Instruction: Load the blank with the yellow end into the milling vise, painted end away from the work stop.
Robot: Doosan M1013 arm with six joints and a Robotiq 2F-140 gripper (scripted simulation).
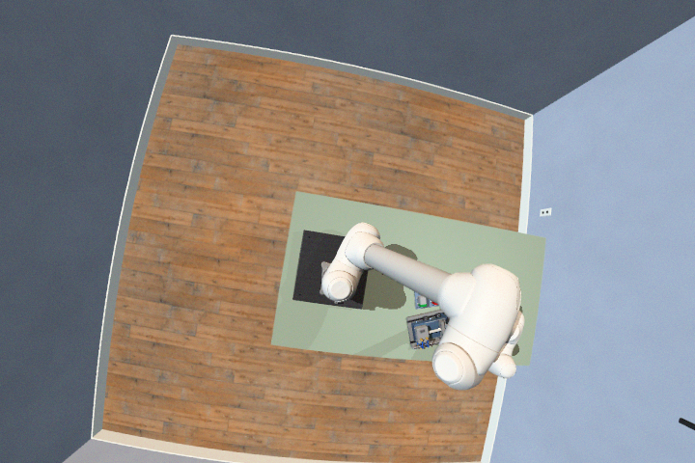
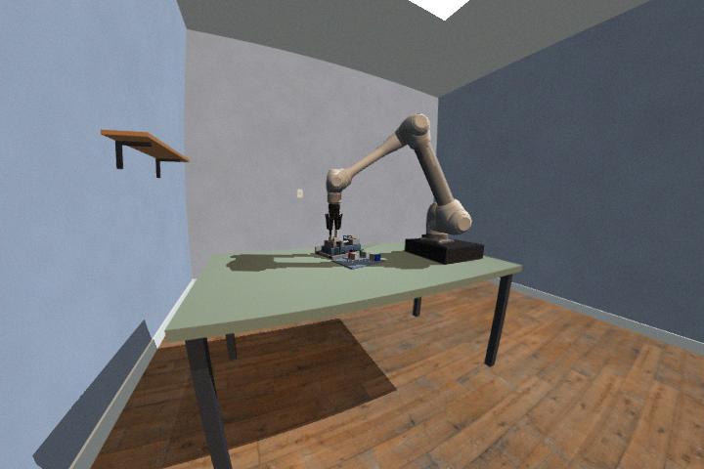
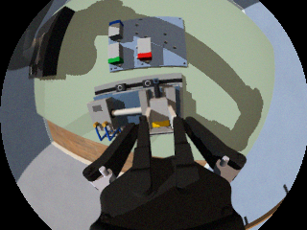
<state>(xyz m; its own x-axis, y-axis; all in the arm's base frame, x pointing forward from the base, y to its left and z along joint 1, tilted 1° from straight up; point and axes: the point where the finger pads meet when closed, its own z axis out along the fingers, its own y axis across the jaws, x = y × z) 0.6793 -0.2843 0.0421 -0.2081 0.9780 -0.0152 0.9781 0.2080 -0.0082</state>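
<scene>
My gripper (image 3: pixel 159 111) is shut on the grey blank with the yellow end (image 3: pixel 160 115), with the yellow end towards the camera. It holds the blank over the milling vise (image 3: pixel 137 105), between the jaws. The white rod (image 3: pixel 127 111) lies to the left of the blank. The block with blue hoses (image 3: pixel 102 115) is at the vise's left. The side view shows the gripper (image 2: pixel 332 228) just above the vise (image 2: pixel 338 244). The overhead view shows the vise (image 1: pixel 426 329) partly under the arm. How deep the blank sits I cannot tell.
The infeed plate (image 3: pixel 153 41) lies beyond the vise with a green-ended blank (image 3: pixel 114 53), a red-ended blank (image 3: pixel 145 49) and a blue-ended blank (image 3: pixel 117 29). The arm's black base (image 2: pixel 444 248) stands to the right on the green table. The table edge is close behind the vise.
</scene>
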